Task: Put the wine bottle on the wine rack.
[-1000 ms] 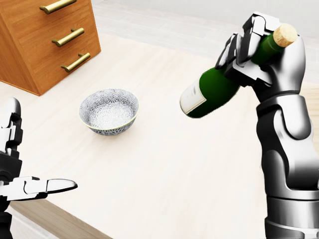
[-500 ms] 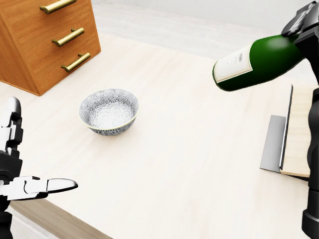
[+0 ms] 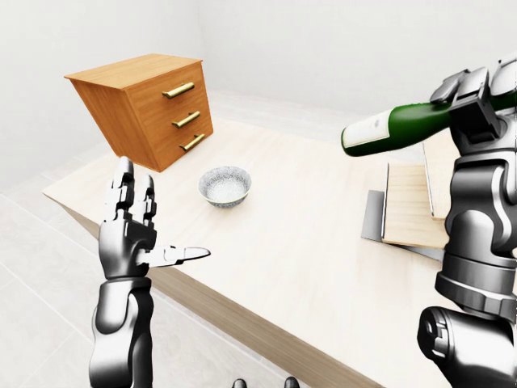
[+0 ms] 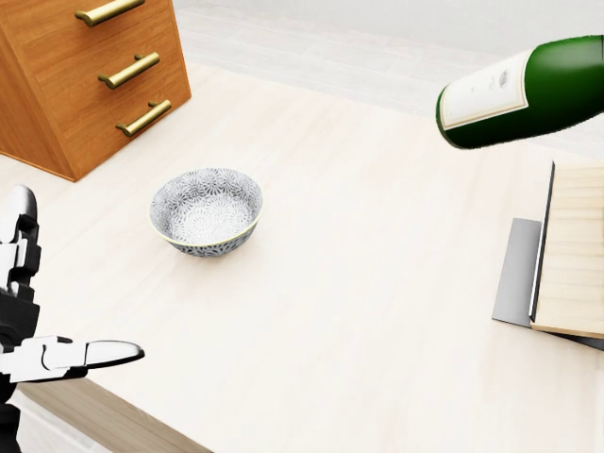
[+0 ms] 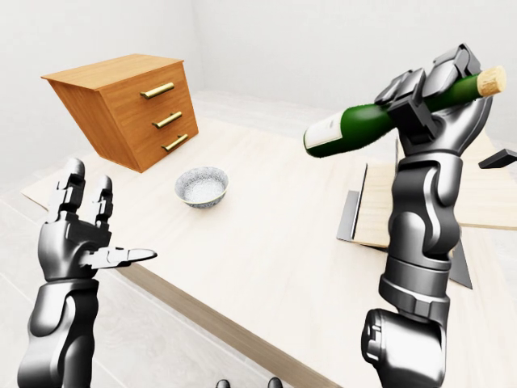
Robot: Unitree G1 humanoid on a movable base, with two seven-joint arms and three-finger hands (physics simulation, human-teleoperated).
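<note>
Pale wooden tabletop [image 4: 359,283], orange-brown wooden drawer chest [image 3: 145,105] far left. Left hand [image 3: 133,234] open, empty. Patterned grey ceramic bowl [image 4: 206,209] mid-table. Green glass wine bottle [image 5: 380,117] gripped aloft by right hand [image 5: 432,101], above light wooden rack [image 4: 571,250] right. Likely risk: tilted bottle slipping, shattering.

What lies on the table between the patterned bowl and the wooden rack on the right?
Nothing: in the head view the table is bare between the bowl and the wooden rack.
</note>
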